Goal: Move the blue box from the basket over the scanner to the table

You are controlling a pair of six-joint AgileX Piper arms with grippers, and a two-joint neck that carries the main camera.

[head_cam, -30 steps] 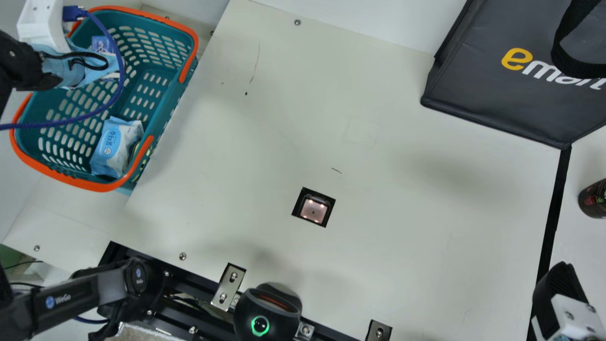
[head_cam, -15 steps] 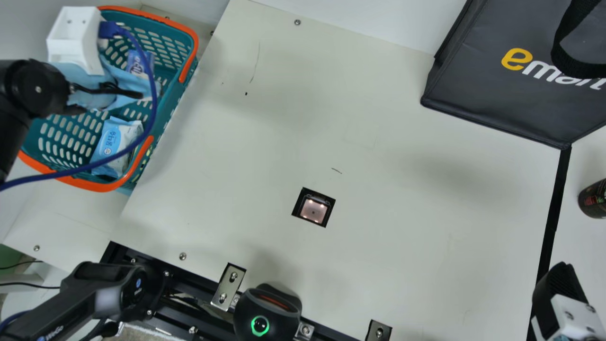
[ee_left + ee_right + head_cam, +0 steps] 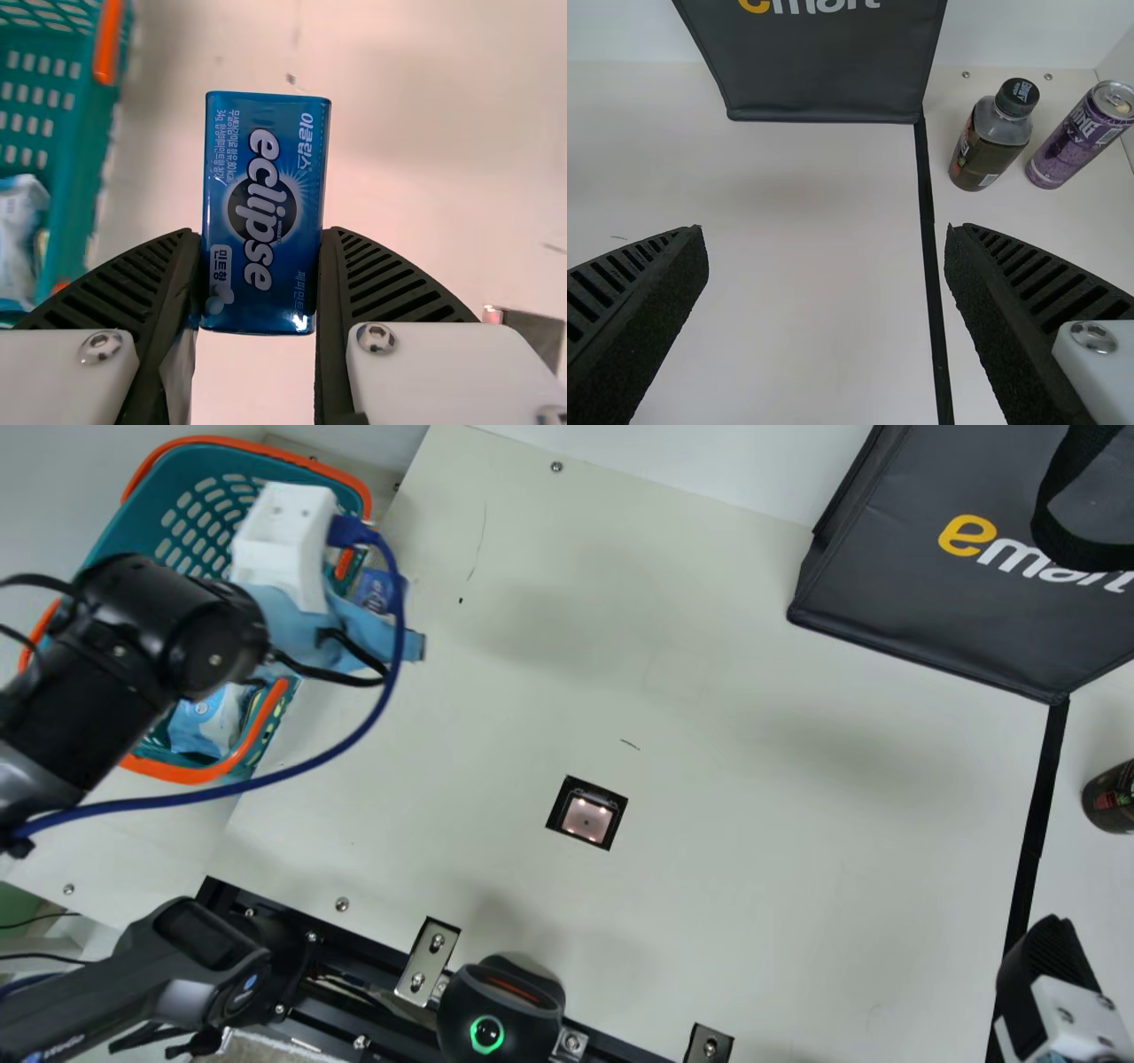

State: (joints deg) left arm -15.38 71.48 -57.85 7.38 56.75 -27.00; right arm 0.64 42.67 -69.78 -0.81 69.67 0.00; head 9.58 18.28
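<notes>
In the main view my left gripper (image 3: 359, 627) is over the basket's right edge, with part of the blue box (image 3: 376, 591) beside it. The left wrist view has the blue box (image 3: 264, 212) between the fingers of my left gripper (image 3: 260, 257), which is shut on it, above the table. The teal basket (image 3: 190, 500) with its orange rim stands at the main view's upper left. The scanner's lit square window (image 3: 586, 817) lies in the table, right of and below the box. My right gripper (image 3: 1054, 1001) is at the lower right; in its wrist view the right gripper (image 3: 826, 266) stands open, nothing between its fingers.
A light-blue packet (image 3: 202, 722) lies in the basket. A dark bag (image 3: 957, 611) stands at the upper right; a bottle (image 3: 992, 137) and a purple can (image 3: 1083, 135) are beyond the black strip. A black device with a green ring (image 3: 500, 1010) sits at the near edge.
My left arm has moved right and slightly down in the main view, carrying the blue box from over the basket's inside to its right edge. My right gripper has kept still.
</notes>
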